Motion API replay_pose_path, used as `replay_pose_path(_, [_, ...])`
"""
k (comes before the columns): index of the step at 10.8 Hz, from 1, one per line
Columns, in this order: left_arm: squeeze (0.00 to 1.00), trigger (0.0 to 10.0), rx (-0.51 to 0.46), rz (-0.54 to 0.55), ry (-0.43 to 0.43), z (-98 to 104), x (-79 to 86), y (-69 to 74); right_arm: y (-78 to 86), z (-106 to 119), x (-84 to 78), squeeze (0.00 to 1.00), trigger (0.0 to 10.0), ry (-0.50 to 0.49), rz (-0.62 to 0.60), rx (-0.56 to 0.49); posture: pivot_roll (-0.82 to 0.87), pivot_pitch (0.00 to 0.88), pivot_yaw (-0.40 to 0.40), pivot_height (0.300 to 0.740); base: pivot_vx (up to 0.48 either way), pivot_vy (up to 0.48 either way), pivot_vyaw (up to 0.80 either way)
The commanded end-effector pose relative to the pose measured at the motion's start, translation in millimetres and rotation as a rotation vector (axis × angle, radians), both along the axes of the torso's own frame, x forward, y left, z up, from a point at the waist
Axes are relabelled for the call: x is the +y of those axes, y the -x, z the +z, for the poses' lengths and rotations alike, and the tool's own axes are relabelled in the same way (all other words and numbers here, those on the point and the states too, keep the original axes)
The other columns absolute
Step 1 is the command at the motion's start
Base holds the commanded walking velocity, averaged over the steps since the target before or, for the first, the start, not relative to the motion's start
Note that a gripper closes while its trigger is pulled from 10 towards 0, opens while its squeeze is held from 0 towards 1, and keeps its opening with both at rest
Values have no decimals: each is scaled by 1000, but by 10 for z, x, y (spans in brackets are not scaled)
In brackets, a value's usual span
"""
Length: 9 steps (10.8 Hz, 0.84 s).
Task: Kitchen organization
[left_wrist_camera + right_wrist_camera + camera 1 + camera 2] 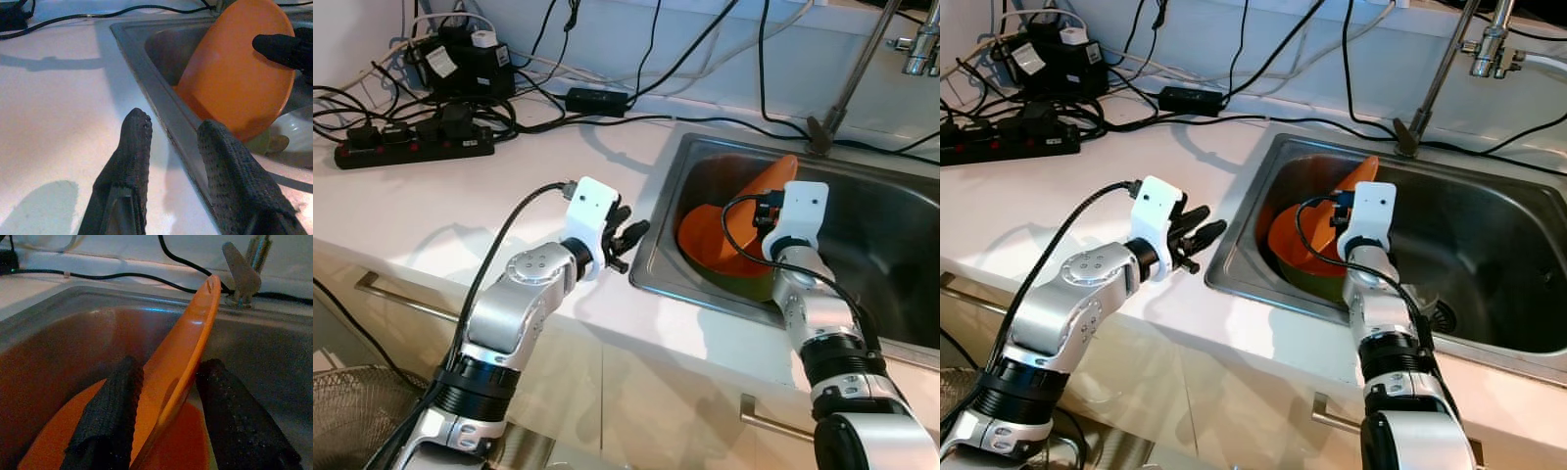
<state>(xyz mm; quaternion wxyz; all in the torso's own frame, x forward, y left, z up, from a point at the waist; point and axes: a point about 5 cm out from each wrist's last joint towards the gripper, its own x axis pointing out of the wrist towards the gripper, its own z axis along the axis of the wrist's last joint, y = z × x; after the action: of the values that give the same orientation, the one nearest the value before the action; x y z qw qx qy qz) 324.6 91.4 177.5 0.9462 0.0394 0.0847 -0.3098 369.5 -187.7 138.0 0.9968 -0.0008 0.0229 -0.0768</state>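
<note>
An orange plate (775, 179) stands tilted on edge in the steel sink (656, 266), leaning over a second orange dish (705, 240) that lies flat. My right gripper (171, 366) reaches into the sink and is shut on the raised plate's rim, one black finger (110, 416) on each face. One of its fingers (279, 49) also appears against the plate in the left wrist view. My left gripper (631, 230) hovers over the white counter just left of the sink's rim, open, with nothing between its fingers (134, 147).
A green item (259, 143) and a white dish (299, 128) lie under the orange plates. The faucet (847, 88) rises behind the sink. A power strip (411, 147), adapters and black cables crowd the counter's back left. A wire basket (352, 411) sits low at left.
</note>
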Motion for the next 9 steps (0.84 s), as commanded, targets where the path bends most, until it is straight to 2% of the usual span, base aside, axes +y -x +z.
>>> replay_pose_path(1, [0,10000,-2,0,-8,24,2,-4,-36,80,11,1000,10000,-8,3,-18,224,24,-22,740,0,0,0])
replay_pose_path(2, [0,10000,-1,1,-8,29,8,-8,-38,93,14,0,10000,12,2,-23,225,28,-20,740,0,0,0])
replay_pose_path(5, [0,10000,0,9,-9,47,28,-28,-48,159,-10,0,10000,13,-10,-42,222,38,-17,740,0,0,0])
replay_pose_path(6, [0,10000,1,11,-8,49,27,-31,-49,175,-19,1000,10000,9,-15,-48,222,40,-17,740,0,0,0])
replay_pose_path(9, [0,10000,9,14,-4,40,29,-28,-64,237,-26,1000,10000,31,-22,-52,221,39,-16,740,0,0,0])
